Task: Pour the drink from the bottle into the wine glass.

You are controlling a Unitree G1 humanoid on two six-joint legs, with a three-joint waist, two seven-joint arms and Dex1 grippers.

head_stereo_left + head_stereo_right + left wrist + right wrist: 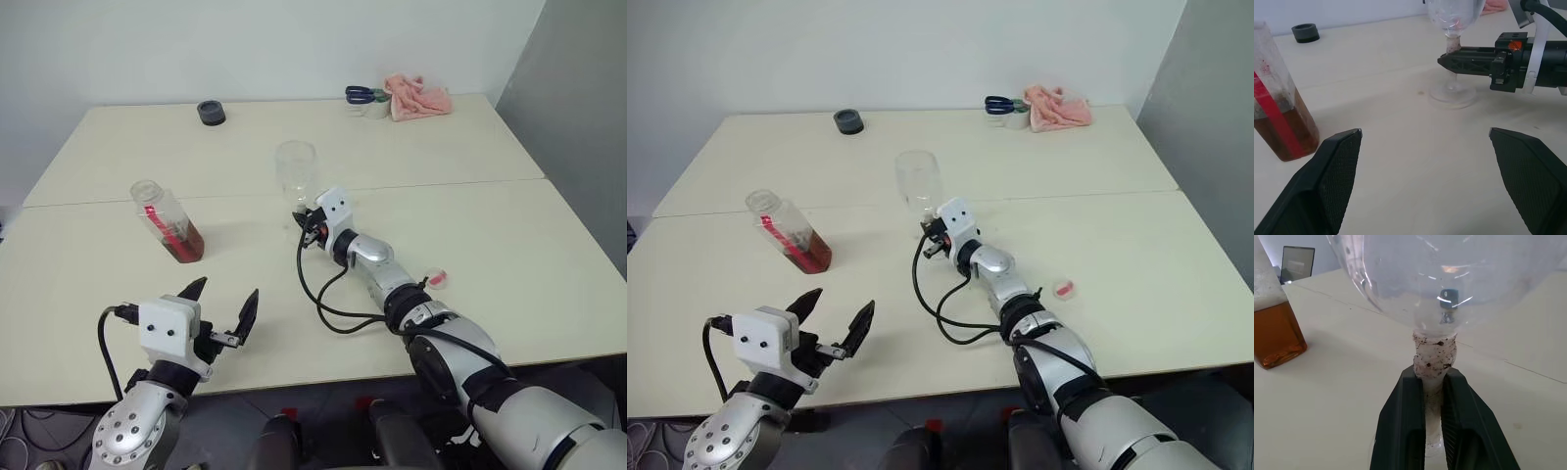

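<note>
The wine glass (295,168) stands upright near the table's middle, its bowl clear and without liquid. My right gripper (1433,396) is shut on its thin stem, just under a white taped wrap below the bowl; the glass's foot (1452,94) rests on the table. The bottle (167,221), clear plastic with a red strip and uncapped, stands to the left, the reddish-brown drink (1284,128) filling its lower part. My left gripper (222,308) hovers open over the table's near edge, short of the bottle, with nothing between its fingers.
A roll of black tape (211,113) lies at the back of the table. Blue-handled scissors (362,94) and a pink cloth (419,98) sit at the back right. A small red-and-white piece (437,279) lies by my right forearm. A seam (470,182) crosses the tabletop.
</note>
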